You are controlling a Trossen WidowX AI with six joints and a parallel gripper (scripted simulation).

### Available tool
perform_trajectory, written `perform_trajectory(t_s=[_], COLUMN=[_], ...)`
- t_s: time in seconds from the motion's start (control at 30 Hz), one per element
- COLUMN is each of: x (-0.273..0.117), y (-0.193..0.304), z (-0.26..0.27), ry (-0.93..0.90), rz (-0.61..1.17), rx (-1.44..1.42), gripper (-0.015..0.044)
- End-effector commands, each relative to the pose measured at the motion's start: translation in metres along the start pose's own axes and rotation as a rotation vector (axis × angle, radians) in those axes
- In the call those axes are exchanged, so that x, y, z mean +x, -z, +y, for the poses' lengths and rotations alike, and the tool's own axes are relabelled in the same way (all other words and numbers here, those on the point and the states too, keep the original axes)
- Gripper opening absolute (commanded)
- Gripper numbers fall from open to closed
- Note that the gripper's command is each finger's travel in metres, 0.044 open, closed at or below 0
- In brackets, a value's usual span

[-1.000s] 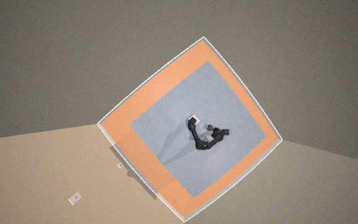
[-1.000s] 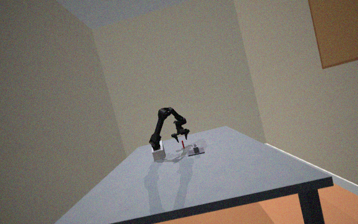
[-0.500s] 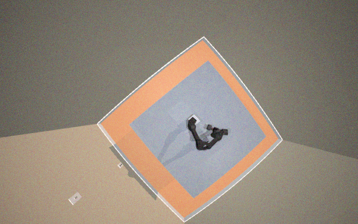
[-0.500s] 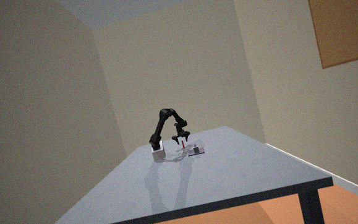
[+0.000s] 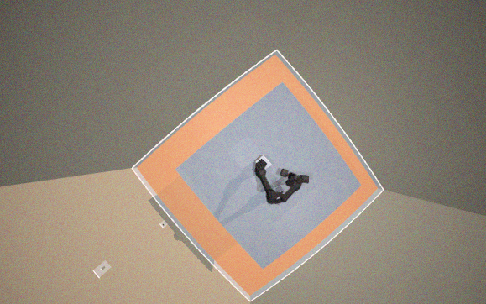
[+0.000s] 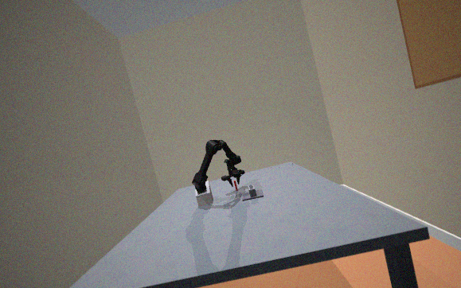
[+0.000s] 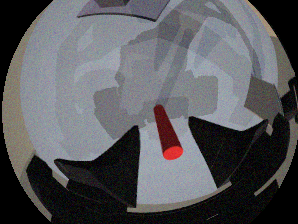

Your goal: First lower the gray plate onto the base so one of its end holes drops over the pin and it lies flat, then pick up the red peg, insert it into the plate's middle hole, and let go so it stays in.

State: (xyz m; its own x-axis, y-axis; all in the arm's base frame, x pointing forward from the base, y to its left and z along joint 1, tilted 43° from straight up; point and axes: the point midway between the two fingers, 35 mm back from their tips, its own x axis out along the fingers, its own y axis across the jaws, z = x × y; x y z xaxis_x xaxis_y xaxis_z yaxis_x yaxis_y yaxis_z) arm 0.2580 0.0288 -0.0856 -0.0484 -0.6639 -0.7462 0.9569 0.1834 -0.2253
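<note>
The red peg stands upright on the table. My gripper points down over it, with one finger on each side of the peg. In the wrist view, a gap shows between the peg and each finger, so the gripper is partly open and holds nothing. The base lies flat on the table beside the peg, with a darker block on it. It is cut off at the top of the wrist view. The gray plate, its holes and the pin cannot be told apart there.
The arm's white mount stands on the blue-gray table, to the left of the peg in the exterior view. The arm bends high above the table between its mount and the gripper. Arm shadows fall around the peg and the base.
</note>
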Motion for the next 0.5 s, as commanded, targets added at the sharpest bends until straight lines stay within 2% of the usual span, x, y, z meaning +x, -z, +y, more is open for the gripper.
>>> perform_trajectory(t_s=[0.0,0.1,0.47], x=[0.0006,0.0006,0.0006], y=[-0.0005,-0.0005,-0.0005], z=[0.0000,0.0000,0.0000], ry=[-0.001,-0.001,-0.001], rz=[-0.005,-0.005,-0.005], rx=[-0.007,-0.007,-0.007], gripper=[0.0072,0.0000,0.0000])
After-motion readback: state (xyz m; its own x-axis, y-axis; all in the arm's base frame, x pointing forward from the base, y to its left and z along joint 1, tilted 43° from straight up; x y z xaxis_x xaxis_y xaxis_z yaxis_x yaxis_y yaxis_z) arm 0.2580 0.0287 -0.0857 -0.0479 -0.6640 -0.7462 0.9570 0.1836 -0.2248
